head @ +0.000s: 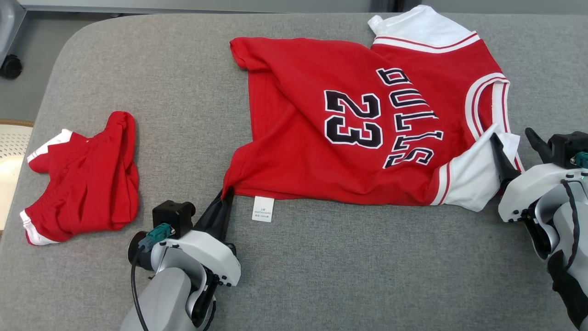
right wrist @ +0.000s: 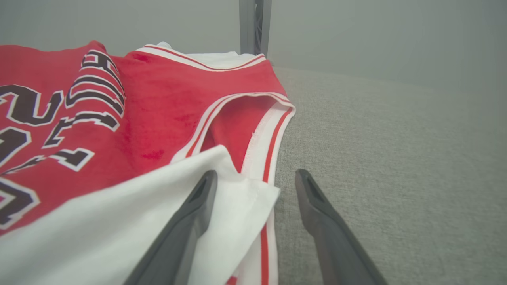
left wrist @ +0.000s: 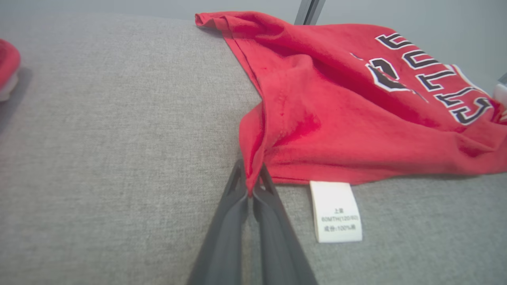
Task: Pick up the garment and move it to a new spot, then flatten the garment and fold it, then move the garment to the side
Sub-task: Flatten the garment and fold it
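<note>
The garment [head: 349, 124] is a red jersey with white sleeves and black "23" lettering, spread rumpled on the grey padded table [head: 344, 276]. My left gripper [head: 227, 193] is shut on the jersey's near left hem corner; in the left wrist view the red cloth [left wrist: 356, 111] bunches between the closed fingertips of that gripper [left wrist: 249, 180]. My right gripper [head: 511, 134] stands open at the jersey's near right white sleeve. In the right wrist view the garment [right wrist: 150, 103] lies left, and the right gripper [right wrist: 256, 174] has one finger over the sleeve and the other above bare table.
A crumpled pair of red shorts [head: 82, 179] lies at the table's left, its edge also visible [left wrist: 8, 63]. A white care label [head: 263, 209] sticks out from the jersey's near hem [left wrist: 336, 211]. A caster wheel [head: 11, 66] and pale basket [head: 11, 142] are off the left edge.
</note>
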Tool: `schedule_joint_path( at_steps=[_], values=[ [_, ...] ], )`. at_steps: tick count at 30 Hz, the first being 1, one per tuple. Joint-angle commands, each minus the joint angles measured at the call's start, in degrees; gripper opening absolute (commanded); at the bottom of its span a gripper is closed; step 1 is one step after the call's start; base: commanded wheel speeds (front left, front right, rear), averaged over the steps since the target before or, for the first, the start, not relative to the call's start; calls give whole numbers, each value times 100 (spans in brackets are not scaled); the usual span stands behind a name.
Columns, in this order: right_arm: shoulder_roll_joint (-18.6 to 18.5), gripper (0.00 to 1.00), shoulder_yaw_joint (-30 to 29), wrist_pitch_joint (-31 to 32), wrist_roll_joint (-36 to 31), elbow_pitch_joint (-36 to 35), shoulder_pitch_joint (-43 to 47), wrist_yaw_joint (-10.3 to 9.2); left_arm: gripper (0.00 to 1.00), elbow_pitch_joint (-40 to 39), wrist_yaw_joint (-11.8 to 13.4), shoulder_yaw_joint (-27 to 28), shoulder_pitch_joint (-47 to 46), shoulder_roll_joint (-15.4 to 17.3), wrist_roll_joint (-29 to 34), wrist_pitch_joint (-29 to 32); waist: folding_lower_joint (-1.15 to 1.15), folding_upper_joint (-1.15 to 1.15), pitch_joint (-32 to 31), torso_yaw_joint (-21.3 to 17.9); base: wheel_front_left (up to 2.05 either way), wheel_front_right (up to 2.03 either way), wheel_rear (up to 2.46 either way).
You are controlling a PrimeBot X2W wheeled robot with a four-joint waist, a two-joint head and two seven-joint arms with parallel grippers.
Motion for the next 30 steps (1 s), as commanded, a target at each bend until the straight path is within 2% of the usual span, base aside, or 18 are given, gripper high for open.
schedule_joint_path(
  at_steps=[1, 3, 4, 5, 19, 23, 26, 27, 28, 29, 30],
  values=[
    [-5, 100, 5, -3, -5, 16, 54, -2, 0, 10, 11, 8, 37, 26, -34, -4, 0, 0, -3, 4, 0, 0, 0],
    [8, 44, 23, -3, 22, 28, 50, -2, 0, 16, 13, 9, 34, 26, -35, -5, 0, 0, -11, 6, 0, 0, 0],
    [12, 12, 33, -3, 43, 41, 47, -2, 0, 17, 15, 11, 33, 26, -37, -4, 0, 0, -14, 6, 0, 0, 0],
    [20, 0, 46, -3, 56, 57, 42, -2, 0, 14, 18, 15, 31, 26, -34, -5, 0, 0, -16, 4, 0, 0, 0],
    [-79, 0, 138, -4, 71, -146, 102, -2, 0, 31, 37, -8, 61, 25, -71, -5, 0, 0, -135, -56, 0, 0, 0],
    [-158, 0, -135, -3, 26, -539, 203, -2, 0, 9, 57, -26, 110, 25, -110, -5, 0, 0, -276, -68, 0, 0, 0],
    [-212, 2, -567, -4, -87, -1118, 452, -2, 0, 18, 90, -27, 175, 25, -135, -5, 0, 0, -434, -94, 0, 0, 0],
    [-211, 38, -741, -3, -160, -1357, 570, -2, 0, 21, 101, -20, 219, 24, -144, -5, 0, 0, -501, -108, 0, 0, 0],
    [-184, 93, -933, -3, -238, -1612, 714, -2, 0, 30, 109, -10, 267, 25, -158, -5, 0, 0, -577, -126, 0, 0, 0],
    [-184, 93, -933, -3, -238, -1612, 714, -2, 0, 30, 109, -10, 267, 25, -158, -5, 0, 0, -577, -126, 0, 0, 0],
    [-130, 100, -1100, -4, -304, -1886, 867, -2, 0, 36, 121, 2, 305, 27, -167, -5, 0, 0, -654, -148, 0, 0, 0]
  ],
)
